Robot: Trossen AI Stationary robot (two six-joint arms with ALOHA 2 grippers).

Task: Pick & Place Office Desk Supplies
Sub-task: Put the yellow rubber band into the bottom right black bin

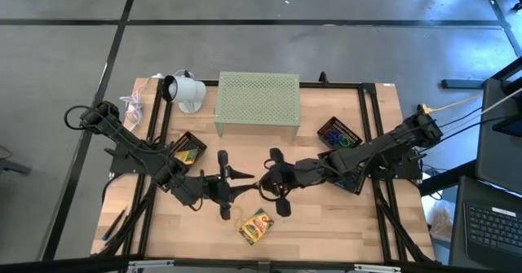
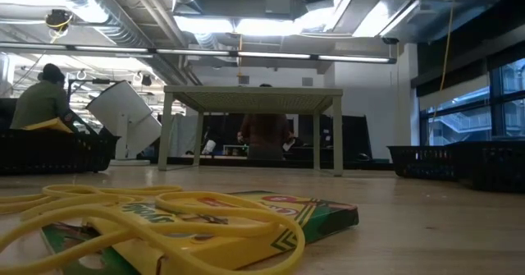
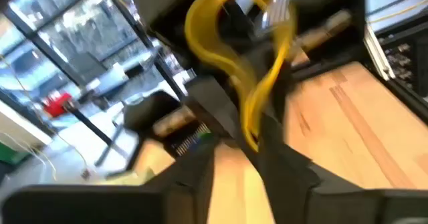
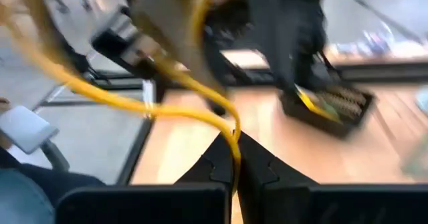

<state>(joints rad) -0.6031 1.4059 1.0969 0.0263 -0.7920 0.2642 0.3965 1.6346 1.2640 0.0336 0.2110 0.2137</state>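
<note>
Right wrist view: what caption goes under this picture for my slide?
Right gripper shut on a yellow rubber band above the wooden table.

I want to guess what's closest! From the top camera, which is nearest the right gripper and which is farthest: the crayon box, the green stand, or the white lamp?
From the right gripper:
1. Crayon box, just toward the table's front edge.
2. Green stand, at the back middle.
3. White lamp, in the back left corner.

Both arms mid-table, left claw [image 1: 245, 175] parted, right claw [image 1: 263, 183] pinched.
</note>
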